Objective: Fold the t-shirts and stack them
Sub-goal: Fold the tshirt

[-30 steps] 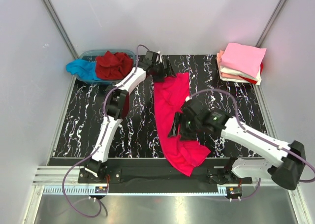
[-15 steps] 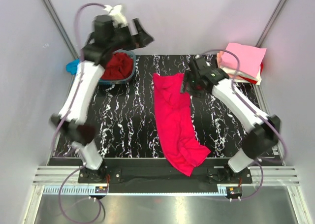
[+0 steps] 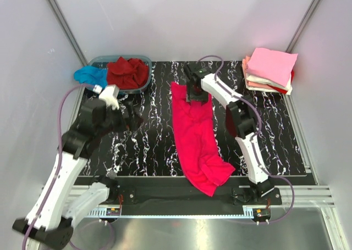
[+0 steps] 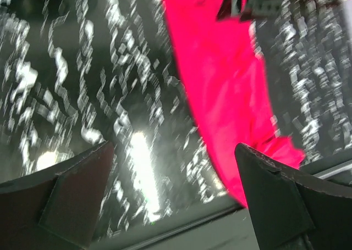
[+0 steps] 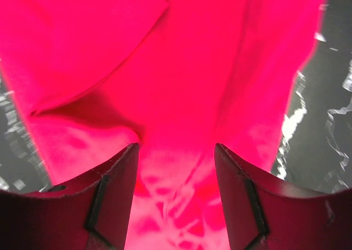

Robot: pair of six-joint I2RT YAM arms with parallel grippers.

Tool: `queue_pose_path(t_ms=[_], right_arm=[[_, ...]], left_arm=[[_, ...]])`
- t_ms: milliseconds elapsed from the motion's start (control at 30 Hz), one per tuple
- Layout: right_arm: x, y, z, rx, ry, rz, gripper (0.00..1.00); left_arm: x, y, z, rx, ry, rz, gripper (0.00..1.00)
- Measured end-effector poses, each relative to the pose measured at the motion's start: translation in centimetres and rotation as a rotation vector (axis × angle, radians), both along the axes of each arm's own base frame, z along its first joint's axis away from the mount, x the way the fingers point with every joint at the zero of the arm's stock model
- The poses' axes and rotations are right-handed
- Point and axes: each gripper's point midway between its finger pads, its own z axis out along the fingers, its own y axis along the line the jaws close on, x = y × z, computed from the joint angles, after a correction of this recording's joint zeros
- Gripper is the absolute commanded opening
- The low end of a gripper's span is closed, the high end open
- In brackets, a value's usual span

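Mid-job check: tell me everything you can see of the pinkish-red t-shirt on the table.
The pinkish-red t-shirt looks like soft, matte cotton. It lies as a long, rumpled strip down the middle of the black marbled table, far side to near edge, where its wider end bunches at the rim. At its far end a folded flap shows, and the right gripper is at it, part open; contact cannot be told.

Marbled worktop (image 3: 148, 140) and tub (image 3: 104, 59)
A black, white-veined worktop is lying between pale walls; a clear blue-tinted tub is sitting at its far left corner.
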Motion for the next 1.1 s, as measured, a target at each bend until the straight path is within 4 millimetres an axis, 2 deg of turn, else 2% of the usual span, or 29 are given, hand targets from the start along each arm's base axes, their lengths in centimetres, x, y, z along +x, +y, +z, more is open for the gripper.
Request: queue_pose_path(t_ms=[100,233,400,500,567,733,833,1000,1100], right_arm=[[0.2,0.1,-2.3,-0.025,0.043,0.014,0.64],[1.3,0.6,-3.3,-0.034,0.048,0.029,0.66],[5.4,2.7,-3.6,0.040,-0.033,0.026,0.65],[8.0,3.0,-3.4,0.138,-0.088,-0.044,0.67],[9.9,2.4,-3.0,0.201,-0.125,-0.118,0.69],[15.0,-0.5,-2.4,0.304,-0.250,-0.328,0.71],[17.3,-2.1,-2.0,0.371,-0.305,-0.436,0.71],[19.0,-4.1,-1.7,0.431,-0.332,-0.541,0.79],[18.7,-3.9,-1.2,0.458,-0.321,-0.530,0.91]], left_arm=[[-2.6,1.1,-1.8,0.003,-0.003,0.008,0.99],[-4.4,1.9,-3.0,0.002,-0.025,0.015,0.99],[-4.6,1.7,-4.2,0.011,-0.010,-0.008,0.99],[-4.5,1.5,-4.5,0.009,-0.011,-0.021,0.99],[-4.5,1.5,-4.4,0.001,-0.029,-0.023,0.99],[-4.7,1.5,-4.0,-0.014,-0.070,-0.024,0.99],[-4.5,1.4,-3.6,-0.020,-0.086,-0.025,0.99],[-4.4,1.4,-3.6,-0.022,-0.089,-0.025,0.99],[-4.4,1.4,-3.6,-0.021,-0.089,-0.024,0.99]])
